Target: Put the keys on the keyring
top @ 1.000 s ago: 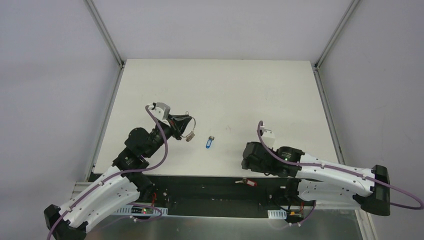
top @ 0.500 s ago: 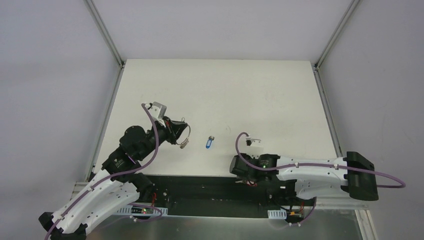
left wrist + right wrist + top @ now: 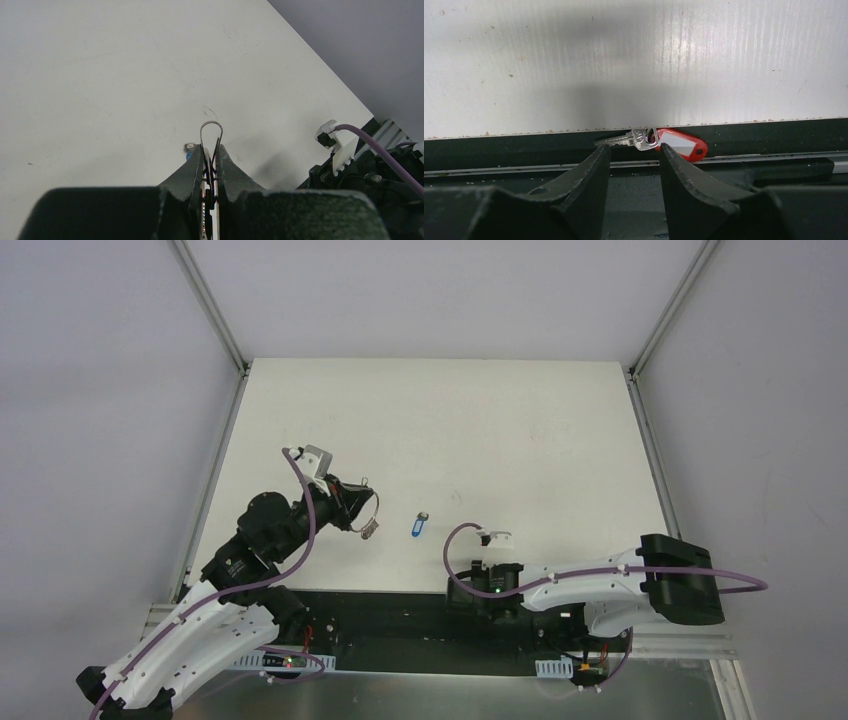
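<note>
The keyring (image 3: 367, 508) hangs in my left gripper (image 3: 352, 502), above the worktop (image 3: 450, 420) toward its left edge, with its fan of small silver keys dangling on the near side. The left wrist view shows what the overhead cannot: the jaws are pressed together on the thin wire, and a narrow loop of the keyring (image 3: 211, 126) stands up past the fingertips.

The blue key (image 3: 418, 527) lies flat near the near edge, just right of the keyring. Its long axis runs near to far, silver end toward the far edge.

From overhead the right arm (image 3: 580, 580) covers the red key. Only the right wrist view shows the red key (image 3: 680, 144): it lies in the dark channel (image 3: 524, 150) just below the worktop's near edge, long axis along that edge, red head to the picture's right and silver blade to its left. The right gripper (image 3: 634, 159) sits just short of it, jaws apart, gripping nothing.
</note>
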You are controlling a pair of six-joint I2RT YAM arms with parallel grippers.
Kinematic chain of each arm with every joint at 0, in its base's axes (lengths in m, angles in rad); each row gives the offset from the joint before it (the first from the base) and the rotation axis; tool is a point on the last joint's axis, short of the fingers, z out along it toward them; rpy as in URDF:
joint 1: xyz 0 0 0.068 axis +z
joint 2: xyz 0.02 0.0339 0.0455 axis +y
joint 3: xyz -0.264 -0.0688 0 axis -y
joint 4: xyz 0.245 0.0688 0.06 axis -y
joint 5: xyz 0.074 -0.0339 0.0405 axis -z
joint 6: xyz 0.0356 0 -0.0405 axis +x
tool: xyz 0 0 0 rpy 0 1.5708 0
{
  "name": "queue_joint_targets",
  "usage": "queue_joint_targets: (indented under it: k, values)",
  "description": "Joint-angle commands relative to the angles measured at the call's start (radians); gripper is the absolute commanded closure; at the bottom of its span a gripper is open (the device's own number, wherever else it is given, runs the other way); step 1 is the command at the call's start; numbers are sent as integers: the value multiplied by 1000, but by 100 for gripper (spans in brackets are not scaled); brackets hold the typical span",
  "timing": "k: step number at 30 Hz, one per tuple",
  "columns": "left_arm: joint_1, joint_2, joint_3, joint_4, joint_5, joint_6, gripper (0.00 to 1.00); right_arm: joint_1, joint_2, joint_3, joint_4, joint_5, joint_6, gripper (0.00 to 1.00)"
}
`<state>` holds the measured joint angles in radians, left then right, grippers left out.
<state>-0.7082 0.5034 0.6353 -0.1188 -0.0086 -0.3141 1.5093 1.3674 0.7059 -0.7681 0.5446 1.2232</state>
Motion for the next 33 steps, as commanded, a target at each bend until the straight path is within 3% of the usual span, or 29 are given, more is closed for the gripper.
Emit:
queue_joint_targets:
  k: [1, 33]
  values:
    - [-8, -6, 39, 7, 7, 1, 100, 7, -8, 14, -28, 61, 64, 57]
    - [-7, 48, 41, 11, 7, 9, 100, 22, 38, -103, 72, 70, 122, 71]
